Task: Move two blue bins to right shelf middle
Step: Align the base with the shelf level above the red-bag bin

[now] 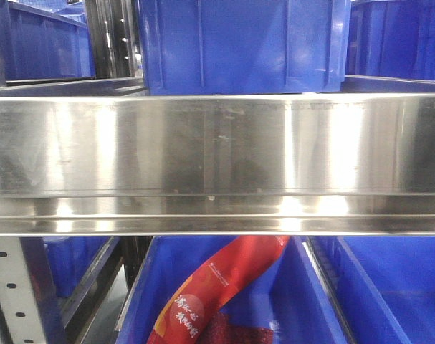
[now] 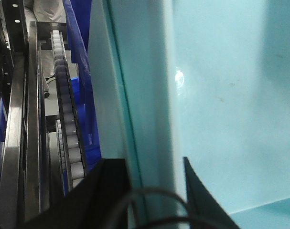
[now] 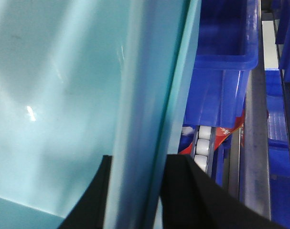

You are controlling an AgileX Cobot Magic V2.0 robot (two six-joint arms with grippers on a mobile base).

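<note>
A pale sky-blue bin (image 2: 221, 95) fills the left wrist view. My left gripper (image 2: 154, 188) is shut on its thick rim, one black finger (image 2: 109, 191) outside the wall and the other inside. In the right wrist view the pale blue bin (image 3: 49, 95) fills the left side. My right gripper (image 3: 137, 191) is shut on its rim the same way. I cannot tell whether one bin or two are held. The right shelf middle shows as a broad shiny steel front rail (image 1: 217, 143) across the front view. Neither bin nor grippers appear in that view.
Dark-blue crates stand above the rail (image 1: 238, 43) and below it (image 1: 303, 308); the lower one holds a red packet (image 1: 224, 287). A perforated upright (image 1: 9, 287) is at lower left. Roller tracks (image 2: 68, 124) (image 3: 202, 145) and another dark-blue crate (image 3: 226, 47) flank the bin.
</note>
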